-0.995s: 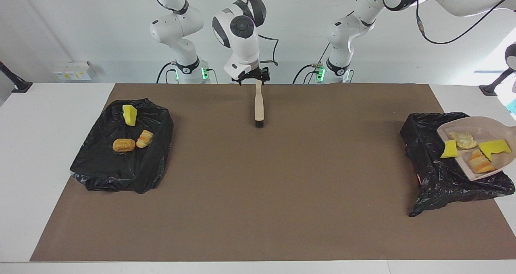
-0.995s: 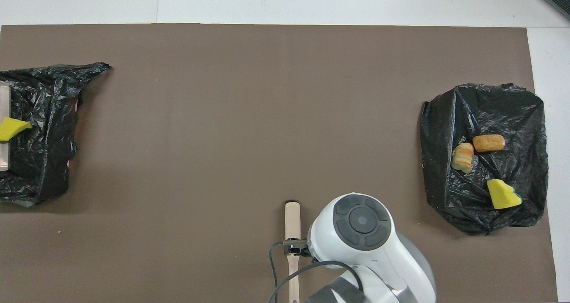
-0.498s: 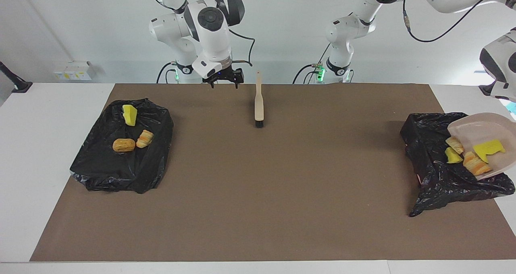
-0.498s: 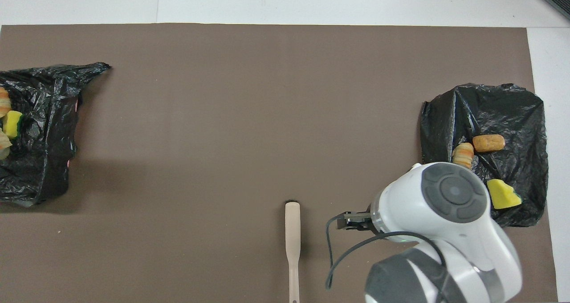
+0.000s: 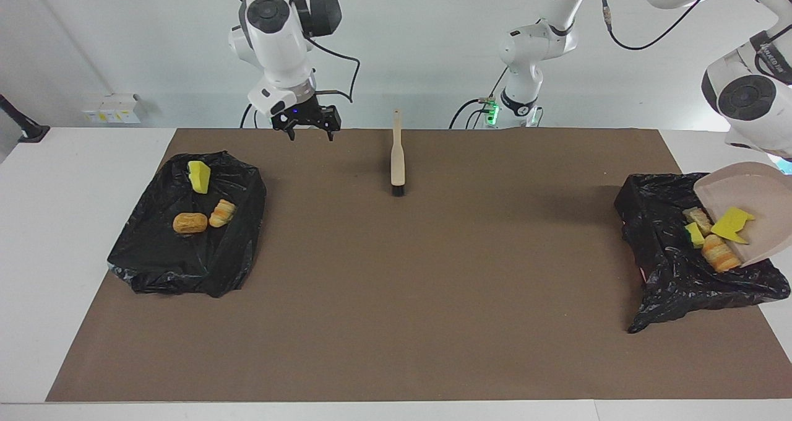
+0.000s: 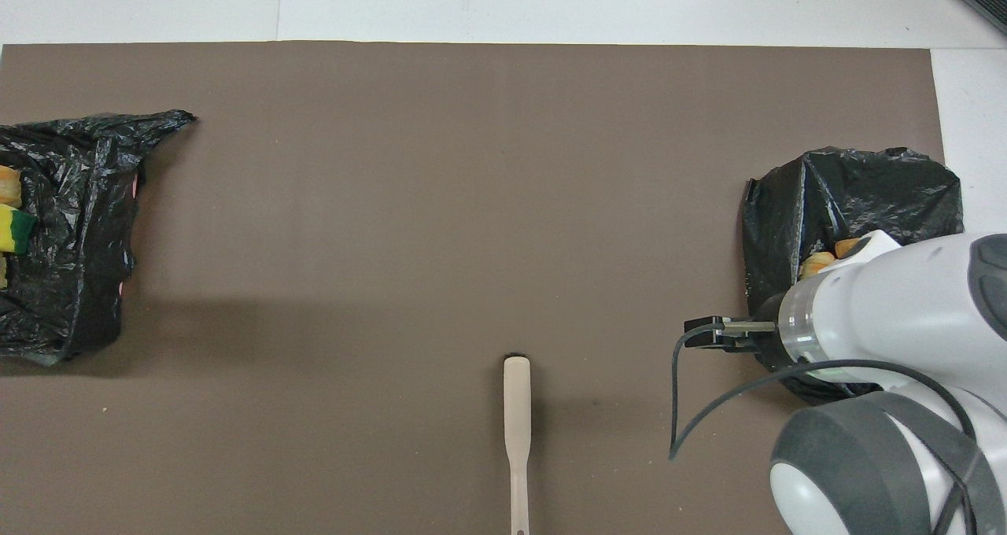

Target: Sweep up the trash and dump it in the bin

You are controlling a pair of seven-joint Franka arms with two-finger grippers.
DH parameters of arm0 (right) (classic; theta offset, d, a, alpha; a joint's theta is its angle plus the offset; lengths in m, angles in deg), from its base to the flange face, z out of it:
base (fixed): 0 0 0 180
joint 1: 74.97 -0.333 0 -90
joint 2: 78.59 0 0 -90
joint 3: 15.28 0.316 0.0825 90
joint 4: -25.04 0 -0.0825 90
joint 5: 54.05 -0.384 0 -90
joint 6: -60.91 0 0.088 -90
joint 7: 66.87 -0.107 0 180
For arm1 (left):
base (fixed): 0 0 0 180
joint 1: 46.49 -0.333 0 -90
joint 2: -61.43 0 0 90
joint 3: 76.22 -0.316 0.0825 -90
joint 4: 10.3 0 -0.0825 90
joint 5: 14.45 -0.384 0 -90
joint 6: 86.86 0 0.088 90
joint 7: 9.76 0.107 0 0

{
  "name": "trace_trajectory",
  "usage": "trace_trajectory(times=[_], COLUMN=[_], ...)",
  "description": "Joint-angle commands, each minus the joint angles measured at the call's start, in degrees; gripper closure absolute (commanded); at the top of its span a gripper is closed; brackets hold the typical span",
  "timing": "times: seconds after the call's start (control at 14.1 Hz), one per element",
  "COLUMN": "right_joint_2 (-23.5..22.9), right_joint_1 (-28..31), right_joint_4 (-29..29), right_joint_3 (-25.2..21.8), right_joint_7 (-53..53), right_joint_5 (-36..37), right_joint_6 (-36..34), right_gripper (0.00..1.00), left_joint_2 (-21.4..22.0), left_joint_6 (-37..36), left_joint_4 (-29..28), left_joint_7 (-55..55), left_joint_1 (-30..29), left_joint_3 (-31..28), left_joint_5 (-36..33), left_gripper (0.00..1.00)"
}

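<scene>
Trash (image 5: 718, 238) heaped (no shared axis), dustpan (image 5: 758, 207) tilted

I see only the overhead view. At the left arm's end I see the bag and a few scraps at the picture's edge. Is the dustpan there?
Observer: Yes. The dustpan is tilted over that bag, and a yellow sponge lies at its lip.
Operator: The right arm covers its own tip. Does it hold something?
Observer: No. The right gripper is open and empty, raised, apart from the brush, which lies flat.
</scene>
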Motion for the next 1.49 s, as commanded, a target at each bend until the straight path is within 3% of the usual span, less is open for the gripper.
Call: trace_trajectory(times=[0.0, 0.36, 0.64, 1.0, 1.07, 1.21, 1.42], right_joint_2=[-1.48, -4.39, -5.7, -7.2, -8.07, -11.06, -10.46], right_joint_1=[1.43, 11.35, 12.59, 6.11, 5.05, 4.86, 4.33], right_joint_4=[3.01, 11.1, 15.84, 20.69, 22.43, 27.35, 27.11], right_joint_3=[0.74, 2.49, 2.14, -6.88, -8.91, -9.46, -10.33], right_joint_7=[0.64, 8.0, 11.89, 14.61, 16.1, 16.9, 17.16], right_joint_5=[2.69, 4.89, 5.16, 6.56, 6.56, 6.48, 6.3], right_joint_6=[-0.5, -1.47, -3.93, -7.17, -8.05, -9.81, -11.31], right_gripper=[0.0, 0.0, 0.0, 0.0, 0.0, 0.0, 0.0], left_joint_2=[4.05, 4.49, 4.49, 5.71, 5.8, 6.59, 6.77], left_joint_6=[-4.2, -7.56, -8.44, -8.53, -8.53, -8.7, -10.98], left_joint_4=[-1.91, -1.55, -1.55, -3.83, -4.88, -6.47, -6.39], left_joint_7=[-1.23, -6.84, -11.59, -18.96, -22.46, -28.1, -37.58], left_joint_1=[3.58, 7.71, 10.53, 11.32, 11.67, 13.51, 16.14], left_joint_3=[-0.23, -0.05, -0.05, -0.05, -0.05, 0.13, 0.13], left_joint_5=[-0.62, 8.16, 20.09, 42.67, 44.63, 48.84, 58.43], left_gripper=[1.0, 1.0, 1.0, 1.0, 1.0, 1.0, 1.0])
